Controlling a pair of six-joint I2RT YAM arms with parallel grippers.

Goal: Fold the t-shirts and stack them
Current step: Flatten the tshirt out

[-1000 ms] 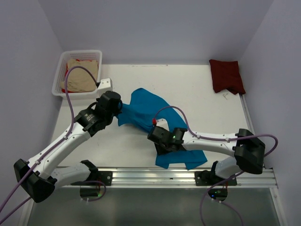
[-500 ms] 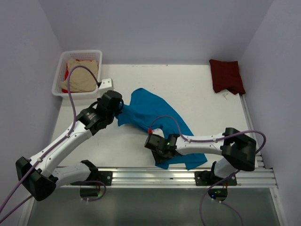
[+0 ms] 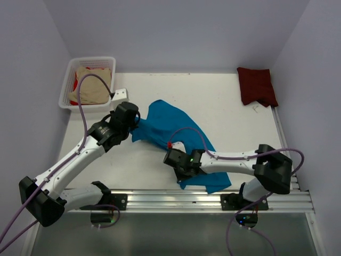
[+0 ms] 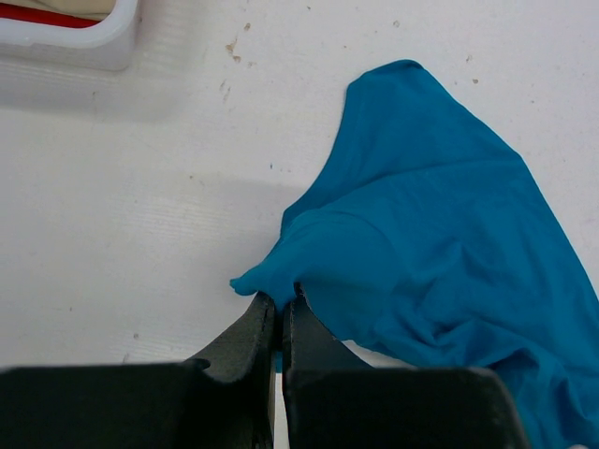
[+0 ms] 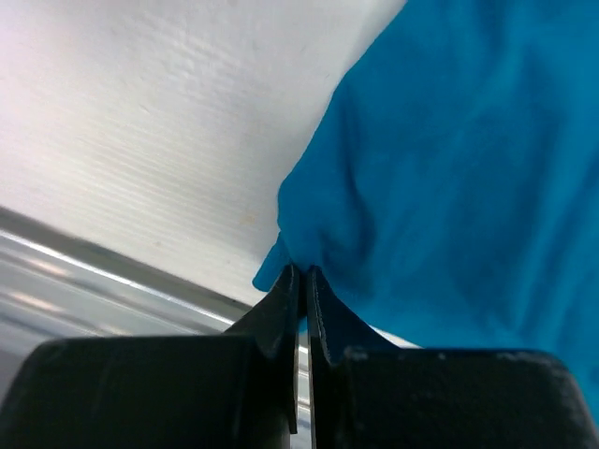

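The teal-blue soft cloth t-shirt (image 4: 430, 215) looks light and limp, best held at corners. Left gripper (image 4: 279, 304) and right gripper (image 5: 301, 276) each pinch its edge.

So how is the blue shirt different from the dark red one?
The blue shirt lies rumpled and spread out mid-table; the dark red shirt sits folded in the far right corner. The left gripper and right gripper each pinch the blue shirt's edge; nothing touches the dark red shirt. Both are plain cloth on the white table.
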